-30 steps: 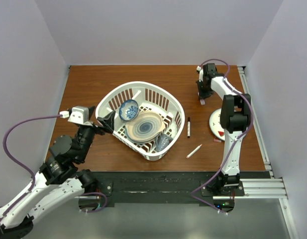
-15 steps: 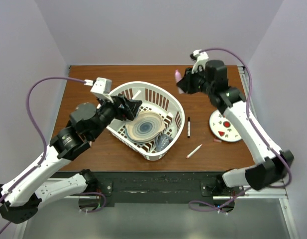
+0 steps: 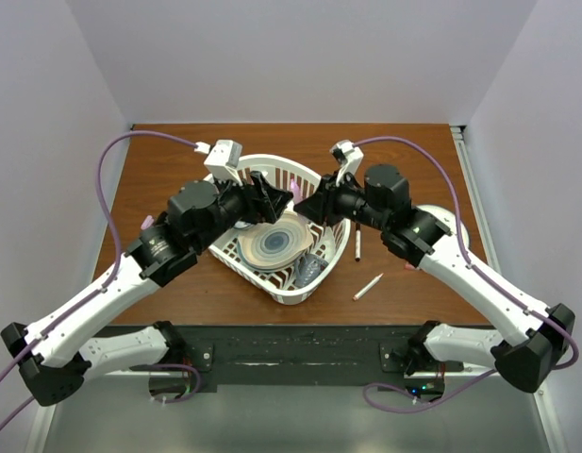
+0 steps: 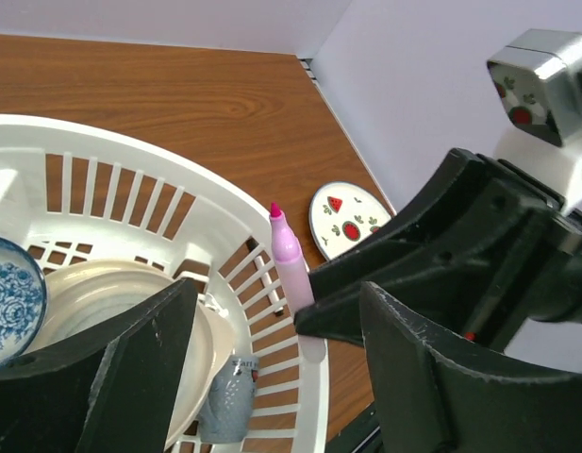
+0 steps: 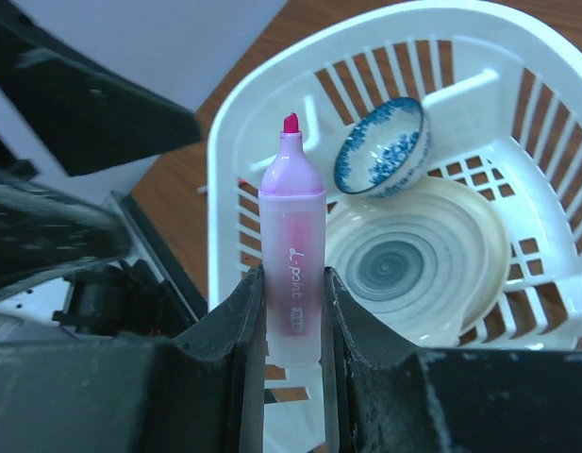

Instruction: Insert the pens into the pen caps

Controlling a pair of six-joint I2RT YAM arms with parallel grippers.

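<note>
Within the last second both arms have swung in over the white basket (image 3: 289,298) and now meet nose to nose above it. The right gripper (image 5: 292,283) — out by the table's 1 o'clock corner a second ago — is clamped on a pink pen (image 5: 292,236). Its bare tip points up in front of the left gripper (image 3: 274,195), whose jaws gape wide with nothing between them. With no cap presented, capping probably waits. A dark-ended pen (image 3: 357,242) and a white pen (image 3: 368,287) lie at the basket's 4 o'clock.

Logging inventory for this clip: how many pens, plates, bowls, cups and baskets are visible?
Pens: 3 (pink pen in right gripper, black-tipped pen, white pen)
Plates: 2 (striped plate, watermelon plate)
Blue bowl: 1
Cup: 1
Basket: 1
Total: 8
</note>
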